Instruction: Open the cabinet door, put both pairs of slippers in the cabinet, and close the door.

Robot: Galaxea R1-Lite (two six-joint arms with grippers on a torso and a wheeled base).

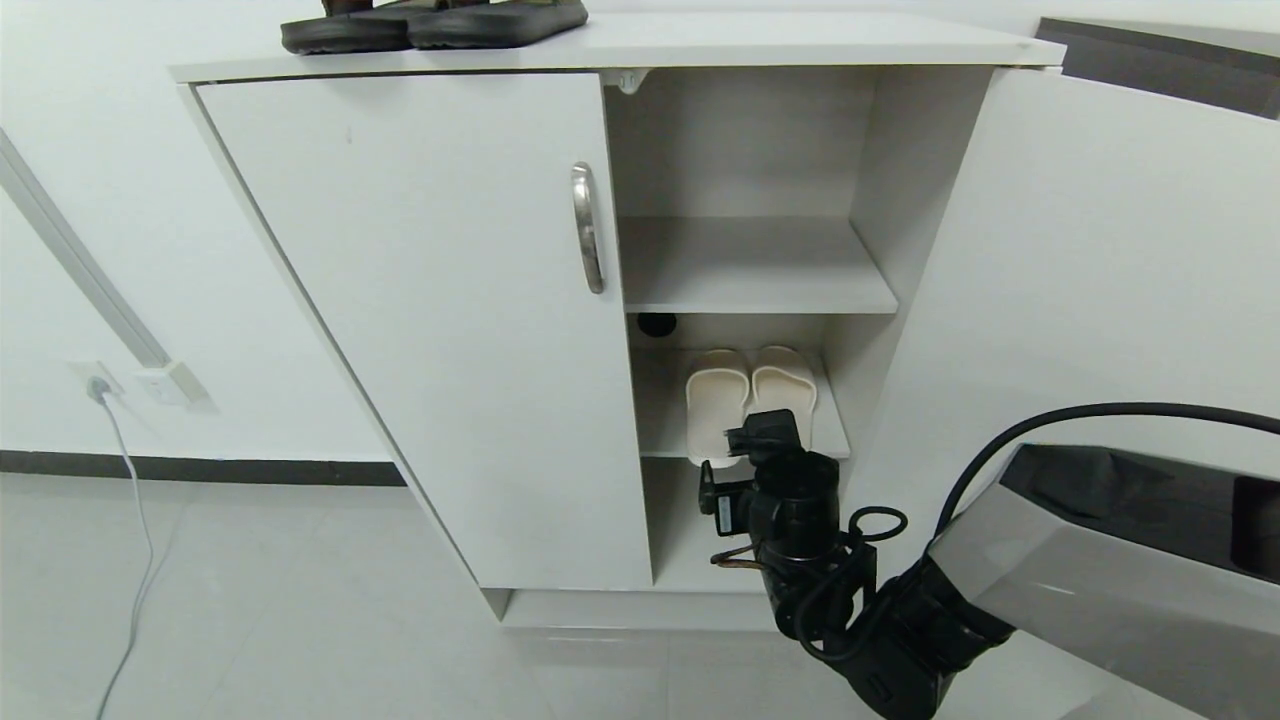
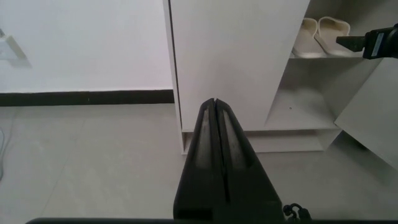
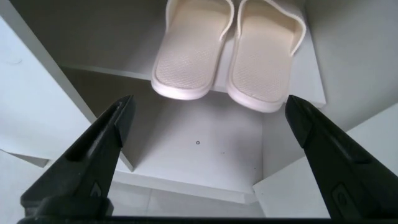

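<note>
White slippers [image 1: 750, 398] on the cabinet's [image 1: 400, 300] middle shelf, door [image 1: 1080, 280] open — black slippers [image 1: 440, 25] up top. Right end effector [image 3: 209, 109] spread wide near the white pair, left end effector [image 2: 214, 104] pinched closed.

Dark slippers [image 1: 480, 25] cut by top edge; right white slipper's heel hidden behind right hand [image 1: 728, 465].

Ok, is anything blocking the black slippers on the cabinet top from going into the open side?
Nothing visible blocks the black slippers. The right door is swung open and the upper shelf is bare; the white slippers sit one shelf lower, with the right claw open in front of them.
</note>
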